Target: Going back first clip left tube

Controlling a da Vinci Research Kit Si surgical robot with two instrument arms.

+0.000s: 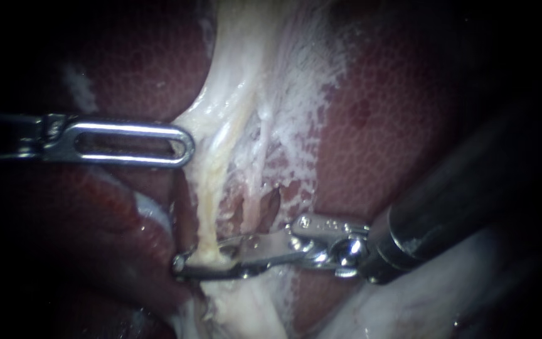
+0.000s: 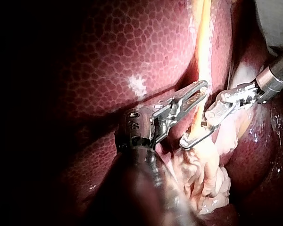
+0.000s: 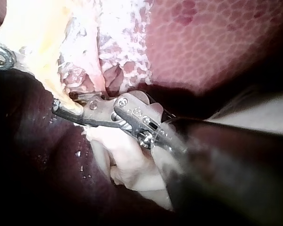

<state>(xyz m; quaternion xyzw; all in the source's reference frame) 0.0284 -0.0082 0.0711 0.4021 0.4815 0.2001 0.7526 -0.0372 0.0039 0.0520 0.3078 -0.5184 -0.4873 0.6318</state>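
Open room first: dark and free along the left edge and in the upper right corner of the endoscope frame, crowded in the lower middle. There, right instrument (image 1: 191,261) reaching in from the right: thick dark shaft, bright steel hinge, two thin jaws pointing left. Close under those jaws pale cream-white tissue. Above them pale webby tissue (image 1: 283,113), lace-like and full of small holes, spread over the mottled liver (image 1: 396,125).

Left tube (image 1: 205,213): yellowish, soft, cord-shaped, coming down from the upper middle and passing between the jaws of the right instrument. Jaws parted by a narrow gap, one on each side of the tube, the lower one against it. Cannot tell about contact of the upper one, so no grip to report.

Left instrument (image 1: 186,145) lying level from the left edge, slotted polished tip ending at the rim of the pale tissue, just left of the tube and well above the right instrument. Cannot tell whether open or closed, or holding anything.

In the left wrist view, left instrument (image 2: 202,90) with its tip across the orange-yellow tube (image 2: 203,47), right instrument (image 2: 188,139) just beside it around the same tube, honeycomb-patterned liver (image 2: 118,56) behind.

In the right wrist view, right instrument (image 3: 61,107) with yellowish tissue between its thin dark jaws, liver (image 3: 217,42) ahead.
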